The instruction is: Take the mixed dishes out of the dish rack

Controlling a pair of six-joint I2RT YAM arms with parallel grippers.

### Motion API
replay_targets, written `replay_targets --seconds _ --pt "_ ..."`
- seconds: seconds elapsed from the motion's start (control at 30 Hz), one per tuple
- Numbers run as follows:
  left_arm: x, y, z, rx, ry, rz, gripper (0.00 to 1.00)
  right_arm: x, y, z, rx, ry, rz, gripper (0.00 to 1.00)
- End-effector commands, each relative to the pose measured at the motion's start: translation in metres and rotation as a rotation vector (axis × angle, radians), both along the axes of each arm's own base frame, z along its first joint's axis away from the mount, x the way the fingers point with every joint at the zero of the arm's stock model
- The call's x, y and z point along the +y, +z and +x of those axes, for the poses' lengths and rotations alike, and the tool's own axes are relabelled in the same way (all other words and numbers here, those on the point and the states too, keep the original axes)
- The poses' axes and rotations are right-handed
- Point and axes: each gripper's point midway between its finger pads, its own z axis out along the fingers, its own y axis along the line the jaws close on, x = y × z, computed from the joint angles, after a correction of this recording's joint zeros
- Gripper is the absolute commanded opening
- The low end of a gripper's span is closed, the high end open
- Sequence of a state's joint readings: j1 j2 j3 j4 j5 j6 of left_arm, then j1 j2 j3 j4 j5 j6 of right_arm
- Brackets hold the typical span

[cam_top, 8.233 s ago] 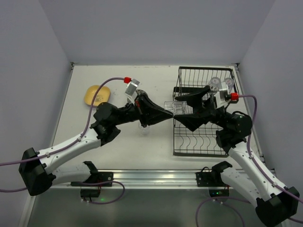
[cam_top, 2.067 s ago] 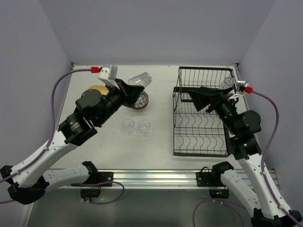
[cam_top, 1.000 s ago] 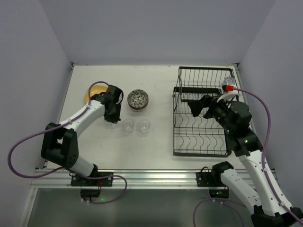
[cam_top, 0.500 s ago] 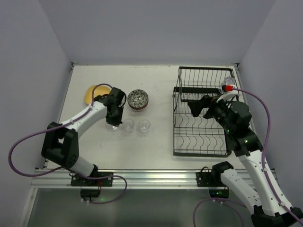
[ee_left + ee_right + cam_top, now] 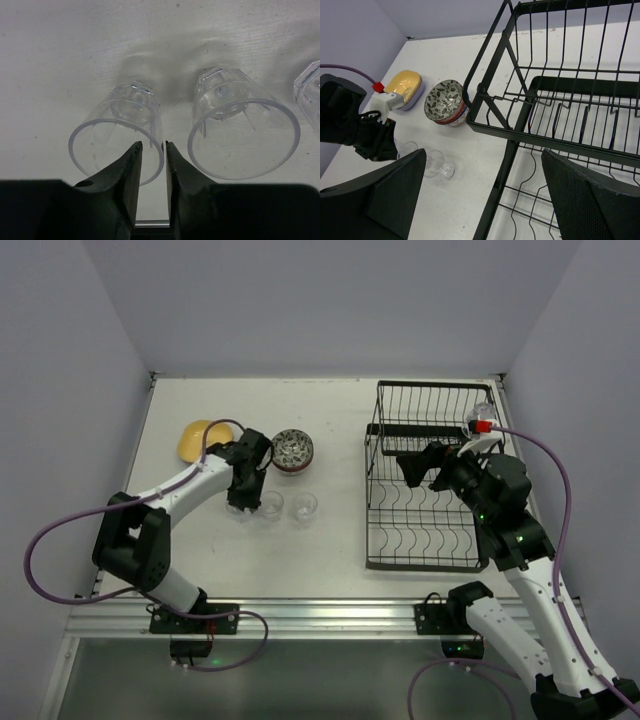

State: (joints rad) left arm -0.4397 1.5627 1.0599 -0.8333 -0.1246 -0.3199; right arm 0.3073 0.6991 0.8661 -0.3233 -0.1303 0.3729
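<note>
Three clear glasses stand in a row on the table: the left glass (image 5: pixel 238 507) (image 5: pixel 116 131), a middle one (image 5: pixel 270 505) (image 5: pixel 243 131) and a right one (image 5: pixel 304 505). My left gripper (image 5: pixel 241 497) (image 5: pixel 153 145) hangs over the left glass. Its jaws straddle the near rim with a narrow gap and do not press it. A patterned bowl (image 5: pixel 291 449) (image 5: pixel 444 100) and a yellow plate (image 5: pixel 199 439) (image 5: pixel 404 85) sit behind the row. My right gripper (image 5: pixel 412 464) (image 5: pixel 485 200) stands wide open and empty over the black dish rack (image 5: pixel 430 540) (image 5: pixel 555 135). One glass (image 5: pixel 484 410) shows at the rack's far right corner.
The yellow plate rests on a lavender one (image 5: pixel 413 96). The rack's raised upper shelf (image 5: pixel 580 75) lies just ahead of my right fingers. The left arm (image 5: pixel 350 125) stretches across the left half of the table. Walls close in on three sides.
My left jaws have parted slightly off the left glass's rim, and the left wrist has moved a long way down and sideways. The right arm has moved down and sideways.
</note>
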Motion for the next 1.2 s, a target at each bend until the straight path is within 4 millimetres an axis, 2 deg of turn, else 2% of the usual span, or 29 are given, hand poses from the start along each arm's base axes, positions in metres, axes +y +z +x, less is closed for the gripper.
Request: replay_targets --seconds 0.0,0.2,0.23,0.33,0.37,0.4,0.43,0.47,0.5,0.53,0.57,0.6,0.63,0.67,0.7,0.73,0.77,0.8,0.87,0.9,0.93,0.97,1.07,1.17 --pt "-0.001 0.028 0.011 -0.091 0.0 -0.014 0.32 0.002 0.023 -0.002 -0.059 0.02 0.004 0.99" --pt "-0.001 0.082 0.027 -0.272 0.05 -0.066 0.55 0.001 0.023 -0.002 -0.061 0.018 0.0 0.99" --pt "-0.001 0.095 0.029 -0.315 0.06 -0.081 0.62 -0.002 0.024 -0.001 -0.065 -0.005 0.0 0.99" --pt "0.002 0.117 0.031 -0.399 0.078 -0.105 0.77 -0.015 0.027 0.002 -0.065 -0.088 0.02 0.99" --pt "0.002 0.136 0.033 -0.48 0.08 -0.142 0.98 -0.022 0.027 0.004 -0.059 -0.138 0.033 0.99" --pt "0.003 0.145 0.033 -0.526 0.083 -0.161 1.0 -0.041 0.028 0.01 -0.053 -0.262 0.043 0.99" --pt "0.006 0.147 0.03 -0.559 0.091 -0.168 1.0 -0.047 0.03 0.011 -0.062 -0.295 0.038 0.99" --pt "0.013 0.173 0.031 -0.684 0.127 -0.204 1.0 -0.053 0.033 0.01 -0.078 -0.32 0.035 0.99" --pt "0.018 0.179 0.028 -0.733 0.151 -0.214 1.0 -0.064 0.034 0.011 -0.082 -0.384 0.031 0.99" --pt "0.025 0.173 0.023 -0.758 0.169 -0.208 1.0 -0.069 0.04 0.012 -0.093 -0.412 0.03 0.99" --pt "0.035 0.195 0.017 -0.861 0.2 -0.231 1.0 -0.073 0.04 0.015 -0.085 -0.437 0.015 0.99" --pt "0.042 0.196 0.013 -0.887 0.219 -0.221 1.0 -0.078 0.035 0.017 -0.061 -0.465 -0.008 0.99" --pt "0.049 0.195 0.009 -0.906 0.242 -0.206 1.0 -0.09 0.045 0.019 -0.062 -0.533 -0.012 0.99" --pt "0.059 0.205 0.002 -0.952 0.272 -0.199 1.0 -0.095 0.046 0.022 -0.043 -0.558 -0.024 0.99" --pt "0.063 0.207 -0.002 -0.964 0.276 -0.194 1.0 -0.103 0.032 0.031 0.023 -0.595 -0.064 0.99" --pt "0.066 0.209 -0.005 -0.973 0.277 -0.188 1.0 -0.108 0.043 0.034 0.021 -0.613 -0.058 0.99" --pt "0.072 0.212 -0.011 -0.988 0.28 -0.174 1.0 -0.113 0.044 0.038 0.031 -0.636 -0.063 0.99" --pt "0.075 0.213 -0.013 -0.997 0.286 -0.168 1.0 -0.122 0.038 0.046 0.059 -0.67 -0.084 0.99" --pt "0.085 0.21 -0.02 -1.023 0.324 -0.158 1.0 -0.133 0.048 0.054 0.052 -0.724 -0.101 0.99" --pt "0.086 0.207 -0.022 -1.03 0.337 -0.168 1.0 -0.137 0.041 0.063 0.075 -0.741 -0.139 0.99" --pt "0.085 0.196 -0.023 -1.021 0.335 -0.174 1.0 -0.14 0.049 0.068 0.067 -0.758 -0.15 0.99" --pt "0.079 0.202 -0.025 -1.052 0.307 -0.222 1.0 -0.145 0.05 0.072 0.071 -0.783 -0.166 0.99" --pt "0.083 0.206 -0.029 -1.067 0.319 -0.226 1.0 -0.149 0.049 0.088 0.105 -0.798 -0.196 0.95" --pt "0.077 0.201 -0.027 -1.049 0.299 -0.238 1.0 -0.153 0.048 0.1 0.118 -0.835 -0.202 0.93"
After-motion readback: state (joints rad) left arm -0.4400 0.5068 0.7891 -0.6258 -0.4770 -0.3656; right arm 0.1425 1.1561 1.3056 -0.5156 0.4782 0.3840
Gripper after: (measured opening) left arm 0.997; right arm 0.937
